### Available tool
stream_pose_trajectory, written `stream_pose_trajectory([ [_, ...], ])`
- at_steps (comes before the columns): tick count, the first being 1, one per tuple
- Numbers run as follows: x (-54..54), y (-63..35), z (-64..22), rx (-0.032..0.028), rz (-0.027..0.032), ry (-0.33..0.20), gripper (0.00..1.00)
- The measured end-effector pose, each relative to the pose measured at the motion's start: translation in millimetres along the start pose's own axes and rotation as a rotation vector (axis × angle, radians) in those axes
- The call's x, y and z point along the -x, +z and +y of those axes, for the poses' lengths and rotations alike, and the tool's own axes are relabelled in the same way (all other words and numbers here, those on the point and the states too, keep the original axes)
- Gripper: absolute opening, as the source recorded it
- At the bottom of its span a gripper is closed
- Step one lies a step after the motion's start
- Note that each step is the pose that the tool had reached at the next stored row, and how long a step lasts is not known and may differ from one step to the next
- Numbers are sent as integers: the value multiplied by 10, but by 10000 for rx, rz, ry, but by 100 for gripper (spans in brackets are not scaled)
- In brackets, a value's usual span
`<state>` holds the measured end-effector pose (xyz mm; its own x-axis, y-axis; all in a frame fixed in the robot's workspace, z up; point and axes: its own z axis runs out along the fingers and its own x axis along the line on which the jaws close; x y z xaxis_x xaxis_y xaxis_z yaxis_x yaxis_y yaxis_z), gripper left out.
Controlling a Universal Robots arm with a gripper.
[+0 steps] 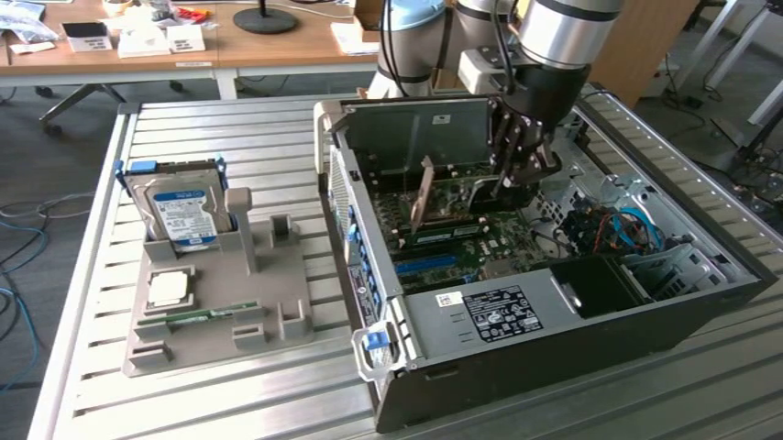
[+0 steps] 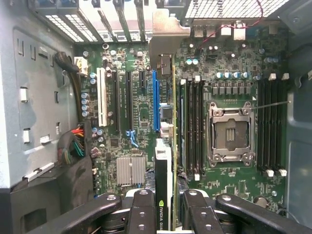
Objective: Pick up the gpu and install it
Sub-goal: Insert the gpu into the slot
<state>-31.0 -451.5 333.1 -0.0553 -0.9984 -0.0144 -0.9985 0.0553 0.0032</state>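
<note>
The gpu (image 2: 165, 165) is a thin dark card seen edge-on, with its silver bracket (image 2: 168, 34) at the far end by the case's rear slots. My gripper (image 2: 165, 214) is shut on its near end, one black finger (image 2: 142, 209) on each side. The card stands upright just above the green motherboard (image 2: 136, 107), right beside the blue slot (image 2: 155, 100). In the exterior view my gripper (image 1: 512, 183) reaches down into the open computer case (image 1: 551, 367), and the gpu (image 1: 423, 197) stands on edge to its left over the board.
A grey holder (image 1: 215, 321) on the slatted table, at the exterior view's left, carries a blue-labelled hard drive (image 1: 183, 211), a square chip (image 1: 168, 289) and a green memory stick (image 1: 196, 316). Case walls, the power supply (image 1: 501, 312), the empty processor socket (image 2: 229, 134) and cables (image 2: 73, 144) surround the card.
</note>
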Motion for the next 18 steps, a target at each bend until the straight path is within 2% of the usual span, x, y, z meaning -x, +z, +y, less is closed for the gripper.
stream_pose_trajectory([
  [8,-5,103,27,-1,1,0,27],
  [18,-10,200,100,-20,-1,0,27],
])
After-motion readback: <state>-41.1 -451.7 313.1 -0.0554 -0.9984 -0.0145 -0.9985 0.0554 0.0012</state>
